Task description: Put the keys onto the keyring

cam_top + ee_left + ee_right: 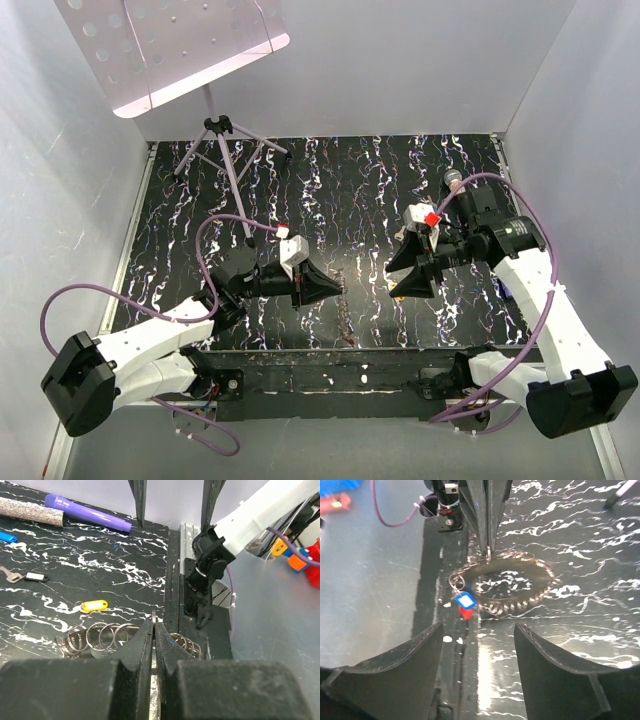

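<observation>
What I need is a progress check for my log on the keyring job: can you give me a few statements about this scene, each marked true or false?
1. The left pincer is shut on the ring chain. True.
2. The right pincer is shut. False: its fingers stand wide apart with nothing between them.
3. A blue-headed key sits at the ring chain. True.
4. The yellow-headed key is on the ring chain. False: it lies loose on the table, apart from the rings.
5. The purple marker is in the right pincer. False: it lies on the table, away from both pincers.
</observation>
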You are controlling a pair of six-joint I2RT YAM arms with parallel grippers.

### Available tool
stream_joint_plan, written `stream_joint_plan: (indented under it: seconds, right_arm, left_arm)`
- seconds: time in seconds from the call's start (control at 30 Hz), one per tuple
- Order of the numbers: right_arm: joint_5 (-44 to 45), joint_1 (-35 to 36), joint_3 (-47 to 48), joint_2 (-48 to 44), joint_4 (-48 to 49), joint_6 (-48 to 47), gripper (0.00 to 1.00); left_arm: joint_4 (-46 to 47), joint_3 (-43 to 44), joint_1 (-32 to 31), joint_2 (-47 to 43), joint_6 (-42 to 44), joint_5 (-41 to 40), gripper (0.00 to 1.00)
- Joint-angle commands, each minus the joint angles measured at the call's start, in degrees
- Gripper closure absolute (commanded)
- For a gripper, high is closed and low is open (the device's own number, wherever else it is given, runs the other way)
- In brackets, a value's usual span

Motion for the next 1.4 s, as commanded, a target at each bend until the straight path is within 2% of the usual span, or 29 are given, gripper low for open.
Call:
stream_joint_plan:
  seconds: [0.0,0.07,0.17,0.2,0.23,0.27,0.33,0.53,0.63,0.83,1.07,1.37]
  right_arm:
    - [6.93,0.80,8.03,1.80,-20.51,-24.35,0.33]
    - [9.14,0.71,8.48,0.76,-21.67,-27.44,0.33]
    - [4.86,1.24,6.12,-3.62,-17.39,-30.98,0.31]
    - [2.84,1.94,4.63,-5.21,-9.54,-26.62,0.31]
    - [1.86,2.99,2.44,-6.97,-1.80,-18.31,0.30]
    - [2.29,4.22,0.24,-8.81,7.76,-9.70,0.30]
    - [5.09,7.55,-3.63,-11.11,20.29,-0.94,0.30]
    - [11.95,15.73,-8.39,-11.11,35.52,7.35,0.36]
    - [14.24,17.41,-9.71,-9.80,41.67,10.77,0.37]
    - [15.30,19.25,-10.85,-6.72,48.36,15.69,0.50]
    - [14.25,21.28,-13.31,-6.19,51.97,14.56,0.64]
    - [14.69,23.21,-14.99,-5.93,54.70,16.49,0.69]
  left_arm:
    - [-11.04,6.90,0.09,-2.58,9.93,1.77,1.00]
    - [-13.94,8.48,0.01,-3.02,13.36,1.60,1.00]
    - [-15.98,9.63,0.09,-3.37,17.22,1.25,1.00]
    - [-15.98,9.72,0.01,-3.55,17.94,0.99,1.00]
    - [-15.54,9.80,0.01,-3.63,18.38,0.90,1.00]
    - [-15.19,9.72,0.09,-3.72,18.82,0.81,1.00]
    - [-14.75,9.63,0.09,-4.07,19.88,0.54,1.00]
    - [-14.05,9.98,0.09,-3.90,23.30,0.72,1.00]
    - [-12.12,9.19,0.09,-4.43,23.75,0.54,1.00]
    - [-8.78,6.38,0.01,-6.80,24.98,0.20,1.00]
    - [-7.19,4.97,0.01,-6.45,25.42,-1.04,1.00]
    - [-3.59,3.22,0.01,-6.45,24.01,-2.00,1.00]
